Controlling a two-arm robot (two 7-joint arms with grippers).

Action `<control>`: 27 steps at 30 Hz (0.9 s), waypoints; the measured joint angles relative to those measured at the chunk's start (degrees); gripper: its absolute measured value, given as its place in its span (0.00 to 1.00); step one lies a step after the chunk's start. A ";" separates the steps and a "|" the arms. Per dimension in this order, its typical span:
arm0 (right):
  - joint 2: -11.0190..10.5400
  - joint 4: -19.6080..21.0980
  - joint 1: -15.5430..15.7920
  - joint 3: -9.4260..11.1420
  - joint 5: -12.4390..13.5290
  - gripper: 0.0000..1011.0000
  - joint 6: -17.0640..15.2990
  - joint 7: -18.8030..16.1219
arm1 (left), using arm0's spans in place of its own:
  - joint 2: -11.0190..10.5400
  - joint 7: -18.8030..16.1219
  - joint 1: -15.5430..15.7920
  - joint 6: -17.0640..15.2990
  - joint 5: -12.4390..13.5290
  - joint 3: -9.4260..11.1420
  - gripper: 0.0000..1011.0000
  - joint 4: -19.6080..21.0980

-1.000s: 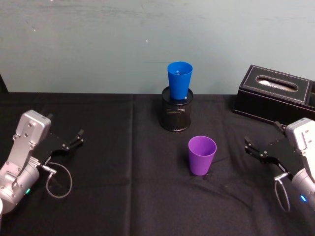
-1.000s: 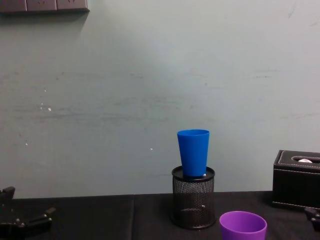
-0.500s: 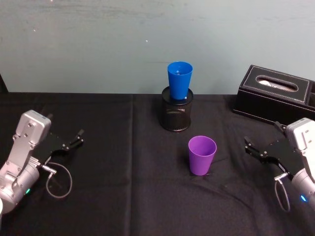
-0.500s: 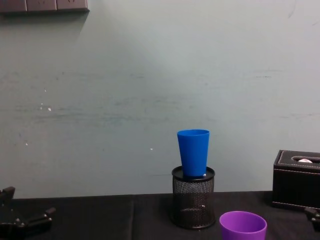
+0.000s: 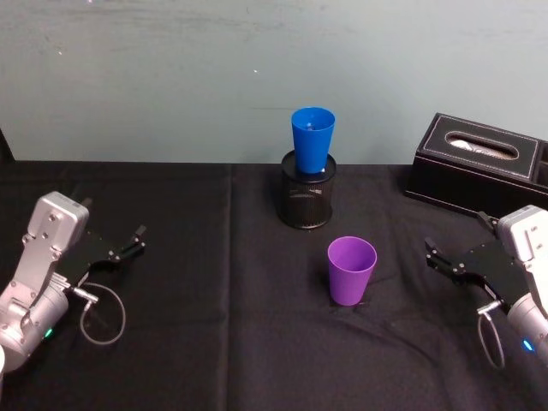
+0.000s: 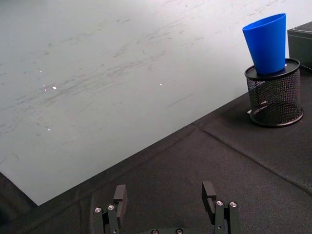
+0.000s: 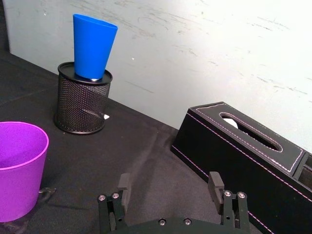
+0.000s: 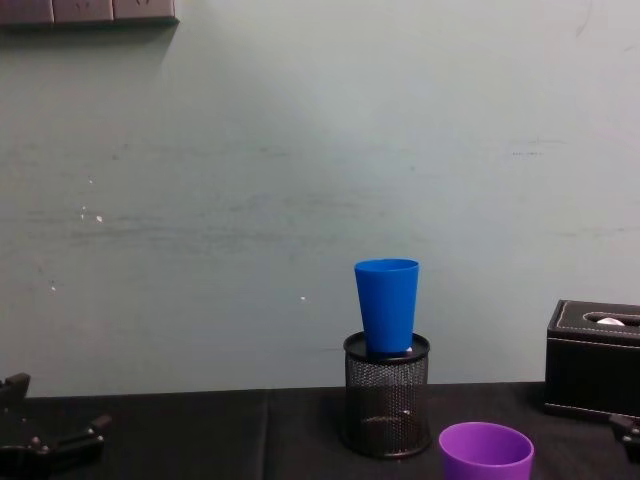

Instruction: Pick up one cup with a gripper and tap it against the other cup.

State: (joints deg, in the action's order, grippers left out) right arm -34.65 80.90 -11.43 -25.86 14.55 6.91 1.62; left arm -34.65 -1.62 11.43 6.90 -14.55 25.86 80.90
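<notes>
The purple cup (image 5: 352,270) stands upright on the black table, in front of the mesh holder; it also shows in the right wrist view (image 7: 17,168) and the chest view (image 8: 486,452). The blue cup (image 5: 312,139) sits upright on top of the black mesh pen holder (image 5: 307,201) at the back centre, and appears as the blue cup (image 6: 267,43) and blue cup (image 7: 93,46) in the wrist views. My right gripper (image 5: 435,257) rests open to the right of the purple cup, apart from it, holding nothing (image 7: 170,181). At the far left, my left gripper (image 5: 133,242) is open and holds nothing (image 6: 165,192).
A black tissue box (image 5: 479,163) stands at the back right, behind the right gripper. A grey-green wall (image 5: 171,77) runs along the table's far edge. A loose cable loop (image 5: 103,315) hangs by the left arm.
</notes>
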 joint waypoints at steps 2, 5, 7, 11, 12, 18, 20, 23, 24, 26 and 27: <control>0.00 0.00 0.00 0.00 0.00 0.99 0.00 0.00 | 0.00 0.00 0.00 0.00 0.00 0.00 1.00 0.00; 0.00 0.00 0.00 0.00 0.00 0.99 0.00 0.00 | 0.00 0.00 0.00 0.00 0.00 0.00 1.00 0.00; 0.00 0.00 0.00 0.00 0.00 0.99 0.00 0.00 | 0.00 0.00 0.00 0.00 0.00 0.00 1.00 0.00; 0.00 0.00 0.00 0.00 0.00 0.99 0.00 0.00 | 0.00 0.00 0.00 0.00 0.00 0.00 1.00 0.00; 0.00 0.00 0.00 0.00 0.00 0.99 0.00 0.00 | 0.00 0.00 0.00 0.00 0.00 0.00 1.00 0.00; 0.01 0.03 0.10 0.12 -0.07 0.99 0.00 -0.06 | 0.00 0.00 0.00 0.00 0.00 0.00 1.00 0.00; 0.01 0.38 0.45 0.38 -0.40 0.99 -0.05 -0.28 | 0.00 0.00 0.00 0.00 0.00 0.00 1.00 0.00; -0.03 0.89 0.95 0.64 -0.89 0.99 0.07 -0.97 | 0.00 0.00 0.00 0.00 0.00 0.00 1.00 0.00; -0.04 1.00 1.07 0.69 -0.98 0.99 0.18 -1.20 | 0.00 0.00 0.00 0.00 0.00 0.00 1.00 0.00; -0.07 1.32 1.36 0.83 -1.09 0.99 0.45 -1.68 | 0.00 0.00 0.00 0.00 0.00 0.00 1.00 0.00; -0.09 1.46 1.51 0.92 -1.09 0.99 0.60 -1.90 | 0.00 0.00 0.00 0.01 0.00 0.00 1.00 0.00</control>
State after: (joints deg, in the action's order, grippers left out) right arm -34.73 82.36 -9.92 -24.95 13.46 7.50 -0.28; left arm -34.65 -1.62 11.44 6.91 -14.55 25.86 80.90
